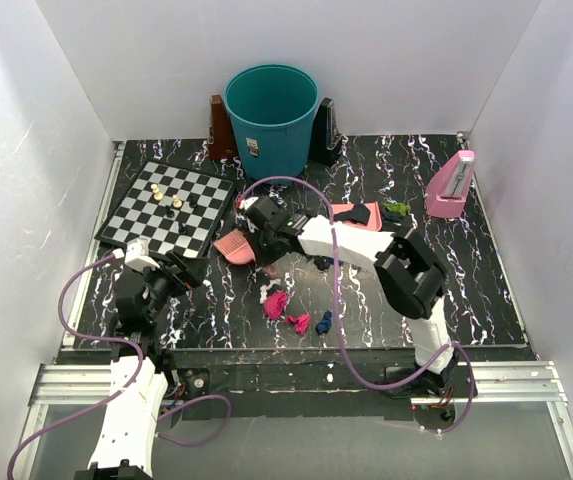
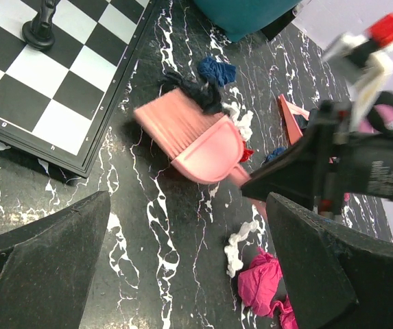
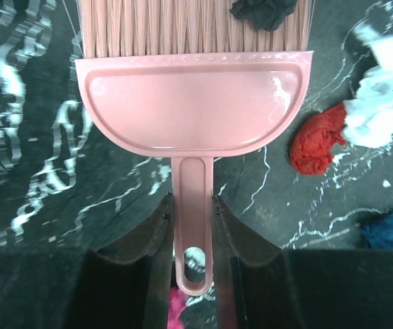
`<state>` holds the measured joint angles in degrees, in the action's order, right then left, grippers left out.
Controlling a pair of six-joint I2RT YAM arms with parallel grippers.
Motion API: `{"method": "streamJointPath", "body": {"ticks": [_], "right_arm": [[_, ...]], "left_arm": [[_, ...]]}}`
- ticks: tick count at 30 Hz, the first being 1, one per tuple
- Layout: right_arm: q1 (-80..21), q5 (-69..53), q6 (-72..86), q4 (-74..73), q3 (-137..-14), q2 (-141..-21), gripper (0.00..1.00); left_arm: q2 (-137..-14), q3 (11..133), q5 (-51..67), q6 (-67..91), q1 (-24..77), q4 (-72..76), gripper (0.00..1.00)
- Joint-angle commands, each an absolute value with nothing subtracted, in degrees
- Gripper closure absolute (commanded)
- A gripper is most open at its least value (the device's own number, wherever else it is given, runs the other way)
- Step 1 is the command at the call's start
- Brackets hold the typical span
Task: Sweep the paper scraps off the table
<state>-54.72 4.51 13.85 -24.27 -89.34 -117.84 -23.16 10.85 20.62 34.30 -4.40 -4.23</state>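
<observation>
Sweeping hardly begun: brush gripped, scraps loose on the bench

The hand brush [image 3: 193, 103] is pinched by its handle [image 3: 195, 205] between the right jaws, bristles pointing away from them; the left jaws are spread wide and hold nothing; the paper scraps [image 1: 276, 303] lie scattered over the bench [image 1: 486, 290], none judged gathered yet, so nearly all the sweeping is left; the pink dustpan [image 1: 358, 213] is seen lying beyond the right arm, and whether anything is in it cannot be told. The scraps are small crumpled wads; a red one [image 3: 316, 140] and a white one [image 3: 385, 110] sit just beside the brush head, to the right ahead of the right jaws; a dark one [image 3: 263, 12] rests on the bristles; magenta ones [image 2: 261, 281] lie well ahead of the left jaws.
</observation>
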Motion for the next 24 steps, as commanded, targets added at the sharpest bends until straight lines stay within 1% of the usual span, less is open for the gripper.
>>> {"method": "streamJointPath", "body": {"ticks": [1, 5, 8, 13, 15, 17, 19, 20, 24], "right_arm": [[-53.7, 1.4, 19.2, -26.1, -91.0, -107.9, 0.87], [-51.2, -5.6, 24.7, -27.9, -89.7, -103.8, 0.87], [-49.1, -10.4, 28.5, -26.1, -84.8, -99.3, 0.87], [-44.3, -20.7, 38.5, -13.8, -71.6, -89.8, 0.87], [-40.5, -27.4, 45.8, -5.4, -64.3, -86.2, 0.87], [-37.5, -32.2, 56.2, 7.3, -56.2, -83.8, 0.87], [-36.0, -34.2, 61.6, 17.0, -50.6, -82.4, 0.87], [-35.8, -34.4, 62.4, 18.1, -49.6, -82.3, 0.87], [-35.8, -34.5, 60.6, 14.9, -50.6, -82.1, 0.87]], "left_arm": [[-23.1, 10.7, 21.4, 33.8, -4.7, -3.5, 0.03], [-23.0, 10.7, 21.4, 33.8, -4.7, -3.5, 0.03], [-22.9, 10.7, 21.5, 33.8, -4.7, -3.5, 0.03], [-22.8, 10.7, 21.6, 33.8, -4.7, -3.6, 0.03], [-22.7, 10.7, 21.6, 33.9, -4.7, -3.6, 0.03], [-22.7, 10.6, 21.4, 33.9, -4.7, -3.6, 0.03], [-22.7, 10.6, 21.5, 33.8, -4.7, -3.6, 0.03], [-22.6, 10.6, 21.6, 33.9, -4.7, -3.6, 0.03], [-22.6, 10.6, 21.6, 33.9, -4.7, -3.5, 0.03]]}}
